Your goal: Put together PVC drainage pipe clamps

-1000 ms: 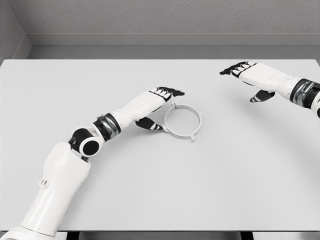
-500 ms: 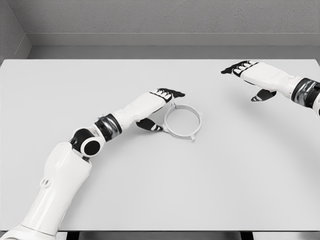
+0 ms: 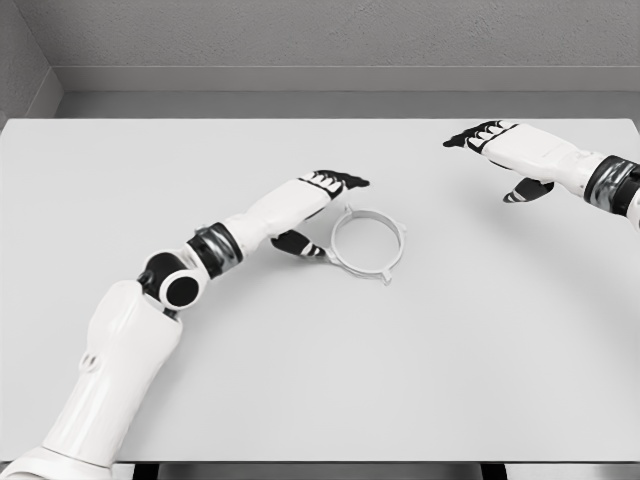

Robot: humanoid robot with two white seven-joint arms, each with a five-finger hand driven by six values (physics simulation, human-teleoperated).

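The right arm (image 3: 600, 180) was cut off at the right edge of the frame past the wrist, and the left arm ran out at the lower left corner. Whether the left thumb actually touched the clamp could not be made out; the two appeared to meet at the ring's left rim. Small tabs on the ring were too fine to identify.

The pipe clamp ring (image 3: 367, 243) lay flat on the white table (image 3: 320, 380), slightly right of centre. The left hand (image 3: 318, 205) sat just left of it, fingers extended over the ring's far-left edge and thumb low beside the rim, spread and gripping nothing. The right hand (image 3: 505, 150) was at the far right, well apart from the ring, fingers extended, thumb hanging, holding nothing.

Against the frame half a second earlier, the ring had shifted slightly rightward and the left forearm sat marginally higher. The right hand was virtually unchanged.
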